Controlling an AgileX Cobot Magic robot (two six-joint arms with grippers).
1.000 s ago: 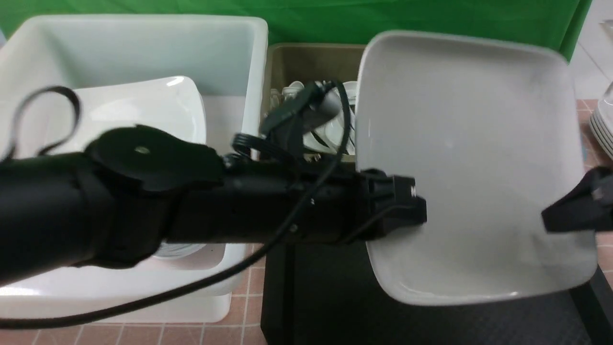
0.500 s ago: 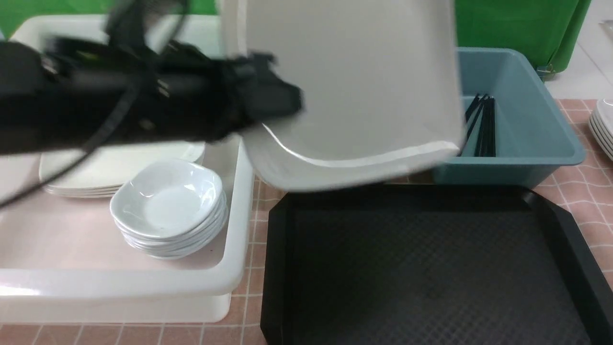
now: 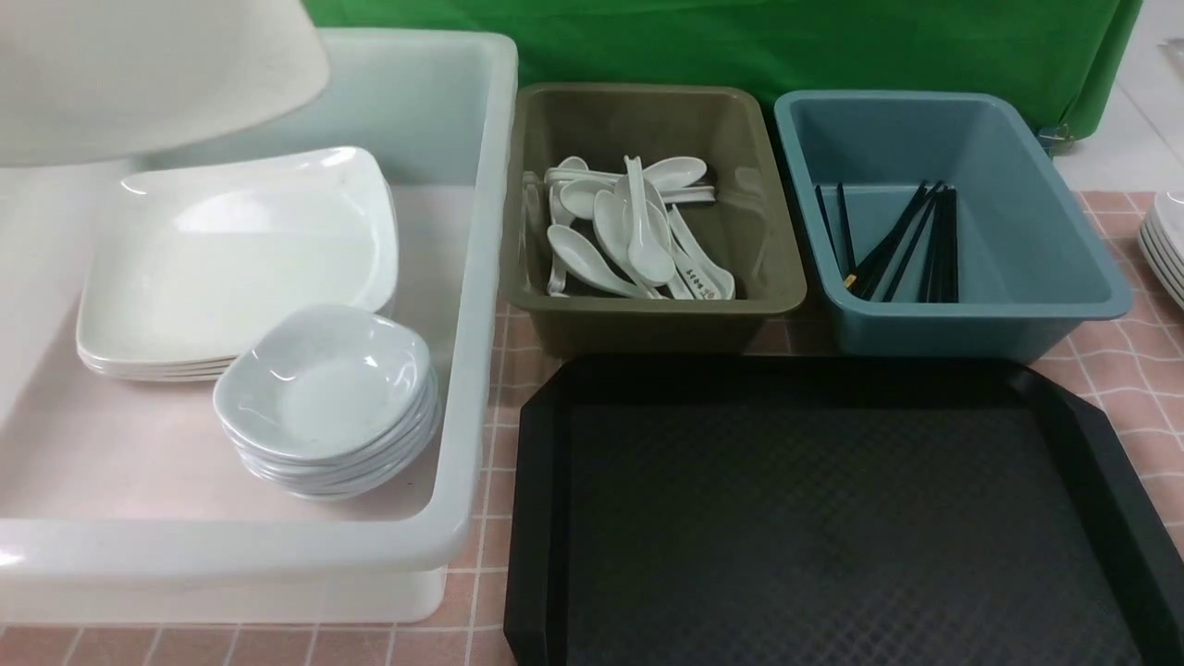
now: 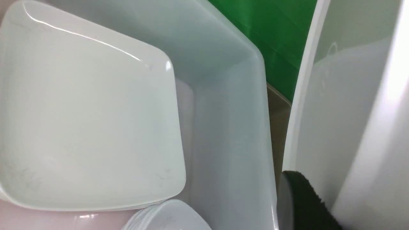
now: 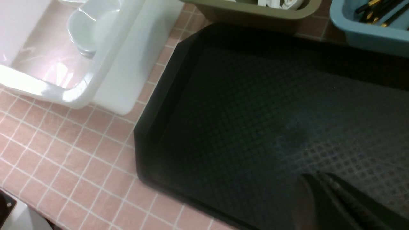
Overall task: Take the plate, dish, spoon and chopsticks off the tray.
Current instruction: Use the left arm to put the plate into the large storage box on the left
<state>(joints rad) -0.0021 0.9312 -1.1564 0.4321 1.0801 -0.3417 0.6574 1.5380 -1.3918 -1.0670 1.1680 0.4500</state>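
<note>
The plate [image 3: 157,74] hangs over the far-left white tub [image 3: 495,231], pinched in the left fingers [image 4: 300,198]; right fingers [image 5: 319,204] closed, empty. The tray [image 3: 832,518] lies bare; only stacking the plate remains.

A large white plate [image 3: 157,83] is seen in the upper left corner, cut off by the frame edge and held in the air above the white tub [image 3: 462,139]. Inside that tub, a stack of square plates [image 3: 231,250] is set toward the back, and a stack of dishes [image 3: 324,388] is placed just in front of it. White spoons [image 3: 629,231] are heaped in the olive tub [image 3: 758,231], and black chopsticks [image 3: 916,245] are laid in the blue tub [image 3: 1036,213] to its right. The black tray [image 3: 832,518] is placed in front of these two tubs on a pink tiled surface [image 3: 1128,370]. A green cloth [image 3: 740,42] is hung behind, and a pile of white crockery [image 3: 1167,245] is glimpsed at the right edge.
</note>
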